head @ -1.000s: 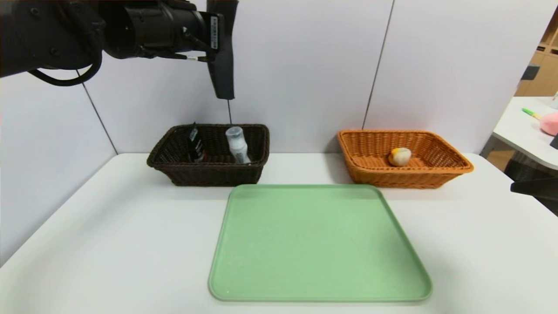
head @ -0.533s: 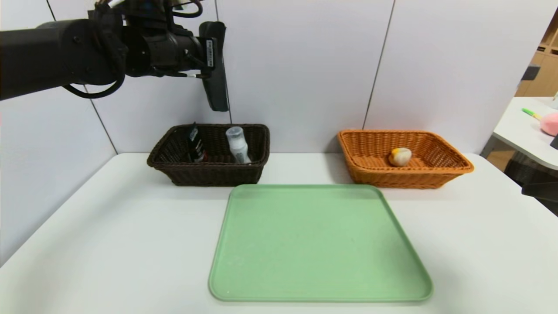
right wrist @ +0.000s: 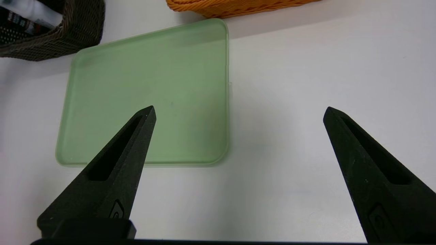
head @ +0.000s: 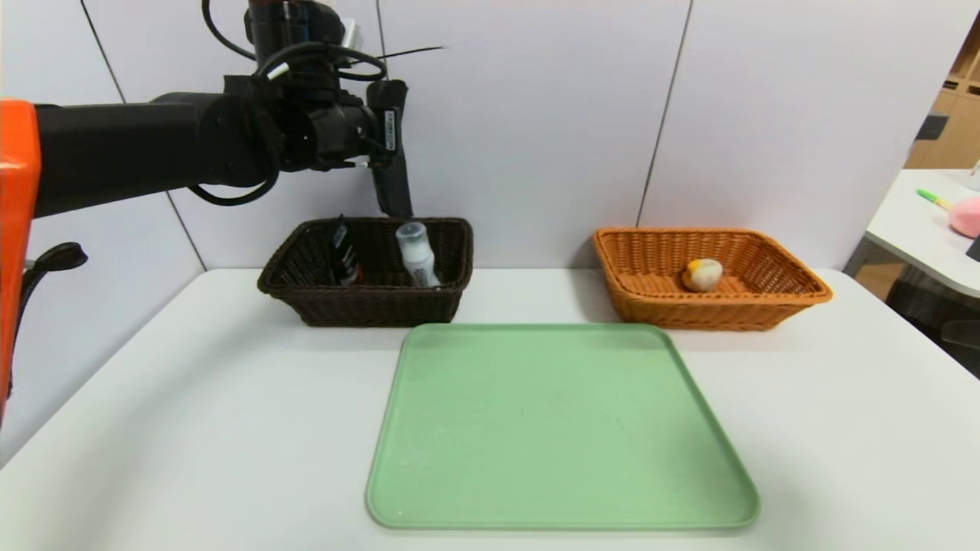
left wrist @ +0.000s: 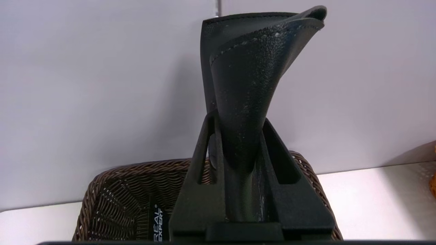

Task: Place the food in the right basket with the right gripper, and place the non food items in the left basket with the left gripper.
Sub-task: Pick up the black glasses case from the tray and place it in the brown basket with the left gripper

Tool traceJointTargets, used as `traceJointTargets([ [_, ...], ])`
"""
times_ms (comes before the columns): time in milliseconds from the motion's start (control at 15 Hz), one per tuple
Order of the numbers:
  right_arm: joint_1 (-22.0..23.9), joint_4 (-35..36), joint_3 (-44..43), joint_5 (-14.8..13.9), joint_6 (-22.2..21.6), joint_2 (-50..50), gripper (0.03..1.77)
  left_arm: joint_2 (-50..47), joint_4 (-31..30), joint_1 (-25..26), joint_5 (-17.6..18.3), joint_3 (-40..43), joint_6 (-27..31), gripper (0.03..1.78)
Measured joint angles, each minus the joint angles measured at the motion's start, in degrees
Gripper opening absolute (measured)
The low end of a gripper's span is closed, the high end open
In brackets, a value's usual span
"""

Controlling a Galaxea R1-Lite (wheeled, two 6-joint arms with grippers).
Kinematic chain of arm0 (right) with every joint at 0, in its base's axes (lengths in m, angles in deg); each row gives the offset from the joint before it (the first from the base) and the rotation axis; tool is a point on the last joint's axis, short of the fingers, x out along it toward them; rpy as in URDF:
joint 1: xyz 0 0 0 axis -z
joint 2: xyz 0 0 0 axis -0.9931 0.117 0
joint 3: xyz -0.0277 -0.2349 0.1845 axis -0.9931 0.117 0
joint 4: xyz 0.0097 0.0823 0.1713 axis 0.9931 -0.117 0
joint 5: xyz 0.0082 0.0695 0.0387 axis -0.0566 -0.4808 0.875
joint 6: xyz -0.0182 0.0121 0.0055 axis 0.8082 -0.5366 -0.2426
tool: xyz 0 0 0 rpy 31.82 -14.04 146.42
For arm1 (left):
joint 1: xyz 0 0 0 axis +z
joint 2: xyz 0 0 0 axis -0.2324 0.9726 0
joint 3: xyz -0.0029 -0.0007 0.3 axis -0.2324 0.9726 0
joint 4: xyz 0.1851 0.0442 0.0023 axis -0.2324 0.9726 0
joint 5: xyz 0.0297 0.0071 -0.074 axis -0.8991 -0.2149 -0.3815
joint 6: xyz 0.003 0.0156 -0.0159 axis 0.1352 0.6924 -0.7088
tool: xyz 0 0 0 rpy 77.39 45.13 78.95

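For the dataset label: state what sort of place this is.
Probably a lab or office test station, not a home. A white table stands against plain grey partition panels, laid out only with a green tray and two wicker baskets; another desk with oddments stands to one side.

The pouch [left wrist: 248,102] pinched in my left gripper [left wrist: 238,163] looks like grained black leather, matt, with a stitched edge. Both baskets are rough woven wicker: dark brown [head: 367,302] and orange-tan [head: 720,302]. Tray [head: 563,428]: smooth matt green plastic; table [head: 191,428] smooth white.
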Motion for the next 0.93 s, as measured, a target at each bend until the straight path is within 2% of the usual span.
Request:
traceJointTargets([
  [467,0.00,-0.05,1.68,1.49,0.00,-2.05,1.70,-0.30,-1.02,2.83,0.11,0.02,5.39,0.31],
  [933,-0.02,0.30,1.22,1.57,-0.01,-1.99,1.70,1.44,-0.99,3.94,0.05,2.34,4.78,0.31],
])
